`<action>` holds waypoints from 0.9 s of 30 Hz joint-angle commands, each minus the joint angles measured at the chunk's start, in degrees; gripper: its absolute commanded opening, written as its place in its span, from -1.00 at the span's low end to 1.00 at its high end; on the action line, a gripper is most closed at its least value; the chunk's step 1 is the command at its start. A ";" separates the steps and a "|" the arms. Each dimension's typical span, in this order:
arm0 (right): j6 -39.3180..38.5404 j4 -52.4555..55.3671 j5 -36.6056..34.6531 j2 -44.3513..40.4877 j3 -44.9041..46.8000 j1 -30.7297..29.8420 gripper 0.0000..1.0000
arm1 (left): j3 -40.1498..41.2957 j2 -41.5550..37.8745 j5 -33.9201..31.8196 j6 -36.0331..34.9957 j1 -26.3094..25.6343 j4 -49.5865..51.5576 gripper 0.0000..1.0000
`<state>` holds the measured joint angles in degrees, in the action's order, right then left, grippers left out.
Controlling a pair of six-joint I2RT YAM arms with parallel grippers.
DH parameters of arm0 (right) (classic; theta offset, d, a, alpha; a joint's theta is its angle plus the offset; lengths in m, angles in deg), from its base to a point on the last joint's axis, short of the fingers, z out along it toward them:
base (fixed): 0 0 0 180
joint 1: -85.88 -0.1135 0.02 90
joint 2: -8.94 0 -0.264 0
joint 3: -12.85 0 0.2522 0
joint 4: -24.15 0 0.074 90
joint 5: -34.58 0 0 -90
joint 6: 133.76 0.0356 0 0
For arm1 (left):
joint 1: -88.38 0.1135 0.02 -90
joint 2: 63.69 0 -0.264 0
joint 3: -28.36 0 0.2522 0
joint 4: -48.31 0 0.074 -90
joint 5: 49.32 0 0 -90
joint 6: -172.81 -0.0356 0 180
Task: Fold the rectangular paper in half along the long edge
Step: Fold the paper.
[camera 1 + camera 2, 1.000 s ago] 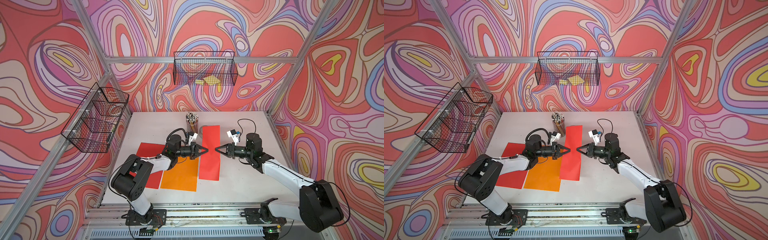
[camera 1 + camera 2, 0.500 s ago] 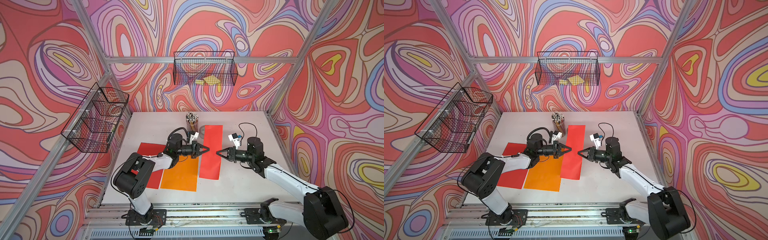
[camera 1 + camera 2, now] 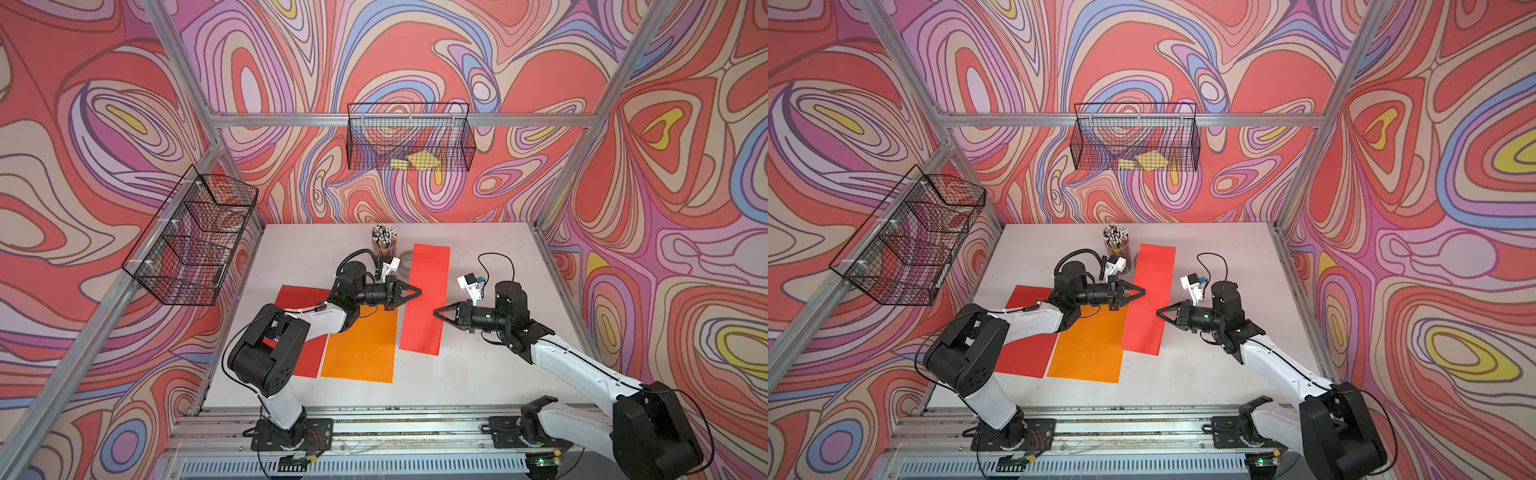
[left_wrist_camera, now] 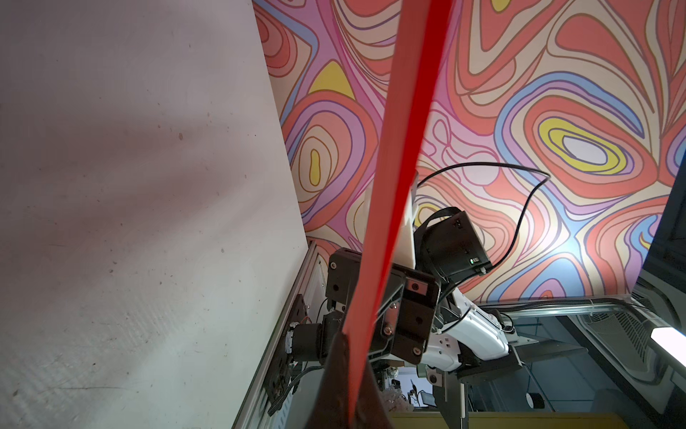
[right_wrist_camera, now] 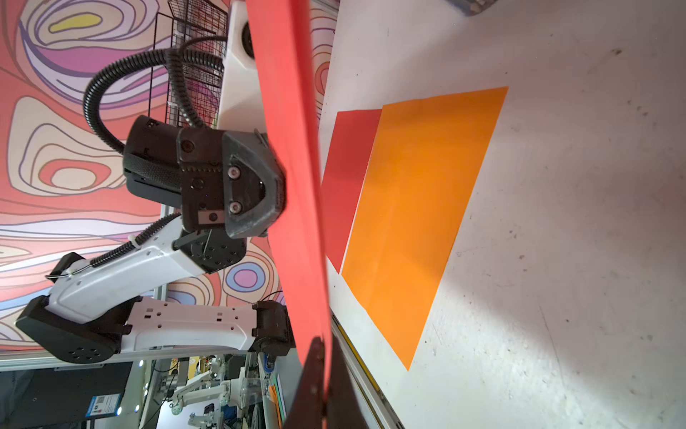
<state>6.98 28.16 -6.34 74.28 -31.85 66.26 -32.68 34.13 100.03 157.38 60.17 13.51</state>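
Two closed grips, the left gripper (image 3: 418,292) and the right gripper (image 3: 436,311), pinch opposite long edges of the red paper (image 3: 430,266) above the table (image 3: 490,374); it looks narrow, perhaps already halved lengthwise, yet no crease shows, so pressing may remain.

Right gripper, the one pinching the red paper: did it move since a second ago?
Yes. The right gripper, shut on the red paper, has slid a little toward the table's front, farther from the pencil cup.
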 commanded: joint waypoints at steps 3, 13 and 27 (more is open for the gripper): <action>-0.46 -0.48 1.67 -1.86 1.06 -0.63 -1.00 | -2.26 0.53 -0.73 -0.99 0.26 1.30 -0.91; 0.05 1.30 1.10 -4.41 2.08 -0.98 -0.87 | -3.10 0.27 -0.51 -1.70 0.76 2.94 -0.92; 1.47 2.52 1.71 -8.76 3.16 -1.95 -0.60 | -3.94 0.96 -0.29 -2.06 1.65 3.82 -0.93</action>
<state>8.51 30.06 -5.18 66.59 -29.43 64.80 -34.85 34.32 99.74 155.87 61.26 17.38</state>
